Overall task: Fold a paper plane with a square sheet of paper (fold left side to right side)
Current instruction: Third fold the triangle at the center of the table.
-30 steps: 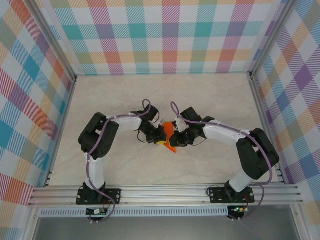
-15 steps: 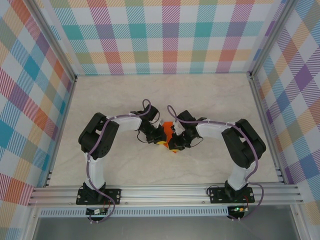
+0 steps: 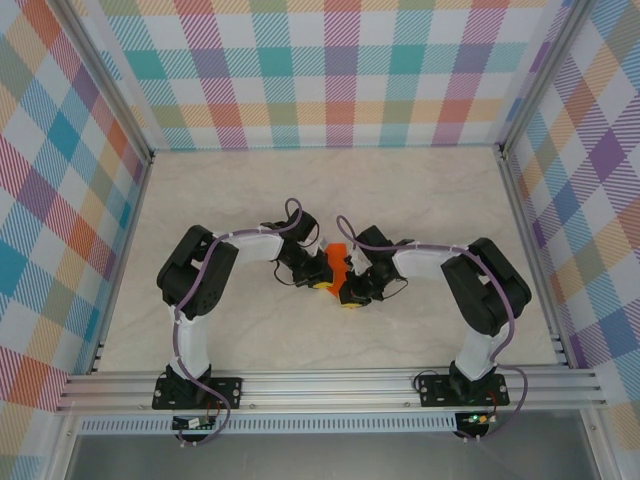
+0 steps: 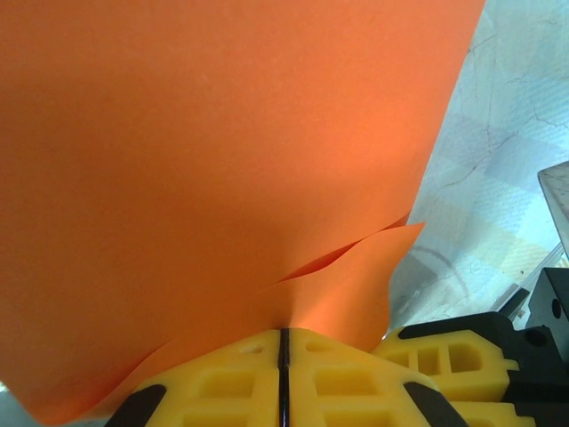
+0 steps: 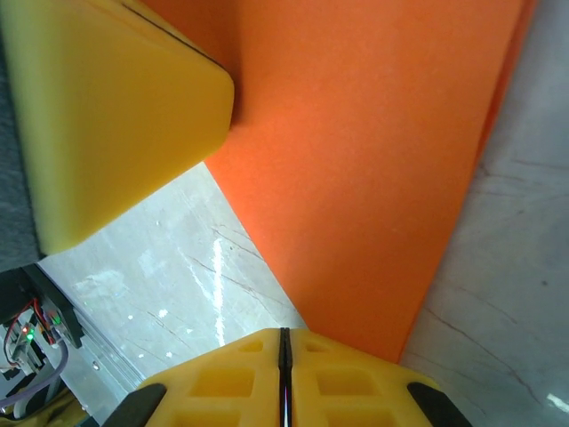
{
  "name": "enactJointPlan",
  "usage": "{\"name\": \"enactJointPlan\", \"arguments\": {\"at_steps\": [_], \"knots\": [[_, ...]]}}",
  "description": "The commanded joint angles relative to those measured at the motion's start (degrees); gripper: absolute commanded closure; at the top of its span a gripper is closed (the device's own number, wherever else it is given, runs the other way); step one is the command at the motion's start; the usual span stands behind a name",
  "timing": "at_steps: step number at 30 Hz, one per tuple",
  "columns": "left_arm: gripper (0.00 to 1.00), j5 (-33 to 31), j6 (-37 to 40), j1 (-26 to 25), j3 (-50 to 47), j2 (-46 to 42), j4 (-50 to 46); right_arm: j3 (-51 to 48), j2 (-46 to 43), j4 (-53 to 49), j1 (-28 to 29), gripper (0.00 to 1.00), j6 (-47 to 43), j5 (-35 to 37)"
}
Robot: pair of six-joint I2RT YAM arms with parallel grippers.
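The orange square sheet of paper sits mid-table between both grippers, folded over into layers. In the left wrist view the paper covers most of the picture, and two layers run into the seam of my left gripper, which is shut on it. My right gripper is nearly shut. The paper's lower corner lies under its right finger, not between the jaws. From above, the left gripper and right gripper nearly touch at the paper's near end. A left finger rests on the sheet.
The pale marble table is fenced by checked walls on three sides. An aluminium rail carrying both arm bases runs along the near edge. Both arms are bent inward, elbows out to the sides.
My right gripper has slid left and toward the near edge, over the paper's lower tip, and is still closing. Less orange shows from above. The left gripper has held still.
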Motion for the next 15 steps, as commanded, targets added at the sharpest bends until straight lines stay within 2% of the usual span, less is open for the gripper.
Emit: {"name": "enactJointPlan", "arguments": {"at_steps": [1,15], "knots": [[0.91,-4.08,1.11,-0.69,-1.56,1.56,-2.52,-0.84,1.45,-0.39,0.12,0.9,0.27,0.03],[0.92,-4.48,1.36,-0.69,-1.7,1.98,-2.42,-9.59,-0.33,0.62,-0.04,0.92,2.69,1.13]]}}
